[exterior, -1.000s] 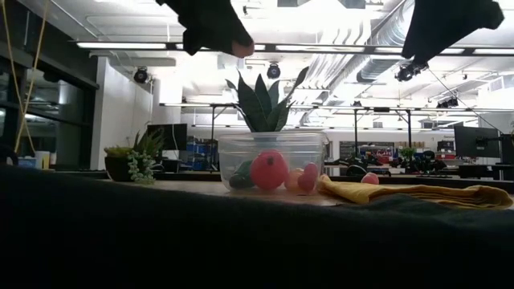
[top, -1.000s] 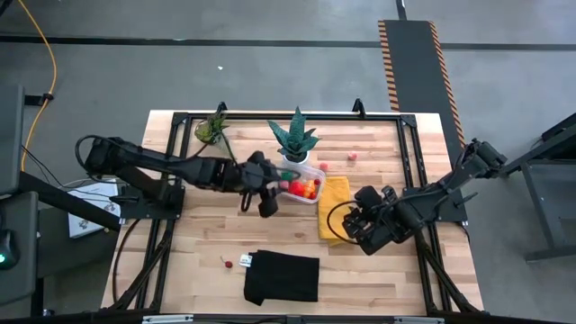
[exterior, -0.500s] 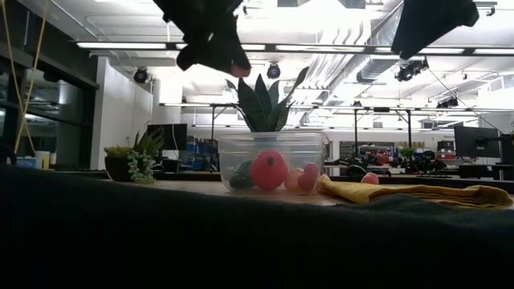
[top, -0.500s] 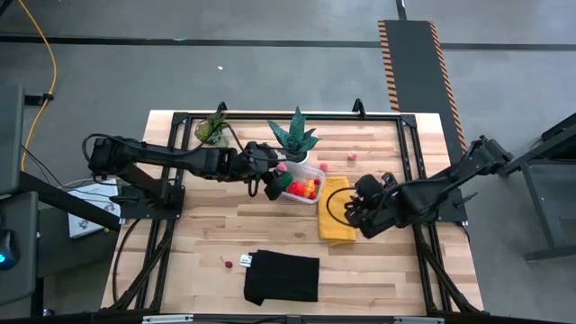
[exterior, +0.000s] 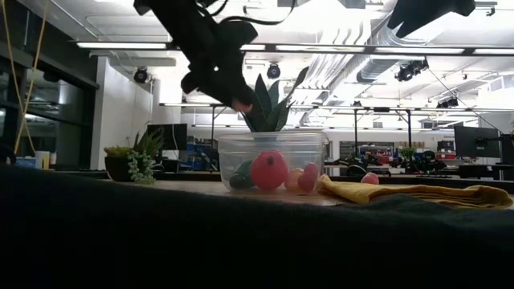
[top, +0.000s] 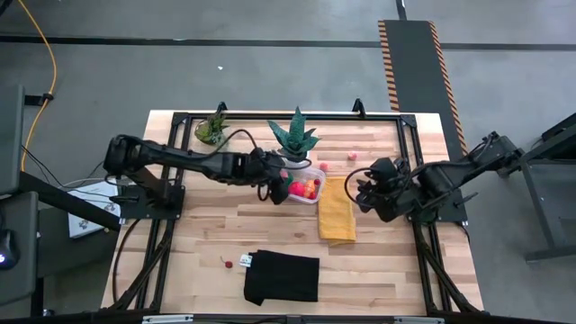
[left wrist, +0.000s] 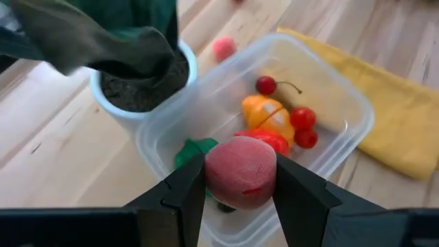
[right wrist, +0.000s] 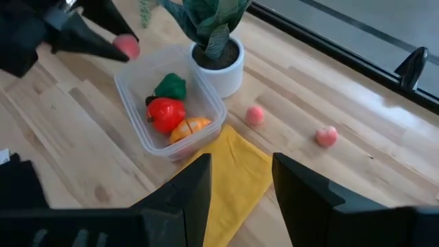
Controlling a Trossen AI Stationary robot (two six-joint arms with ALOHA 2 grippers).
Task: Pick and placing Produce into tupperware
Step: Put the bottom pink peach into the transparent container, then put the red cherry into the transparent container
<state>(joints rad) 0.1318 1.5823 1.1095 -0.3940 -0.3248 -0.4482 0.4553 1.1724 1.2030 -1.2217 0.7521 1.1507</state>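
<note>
Pink-red toy fruit (left wrist: 241, 171) clamped in left gripper (left wrist: 236, 180) | clear tupperware (left wrist: 348, 103) lies directly beneath | right gripper (right wrist: 240, 182) well apart, jaws parted, empty

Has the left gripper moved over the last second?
Yes. In the high view the left gripper, holding a pink fruit, has shifted toward the potted plant and now hangs over the tupperware.

Open-plan lab: exposed ceiling ducts (exterior: 377, 48), strip lights, rows of workstations.

Clear plastic tupperware (left wrist: 343, 130), wooden table (top: 180, 252)
</note>
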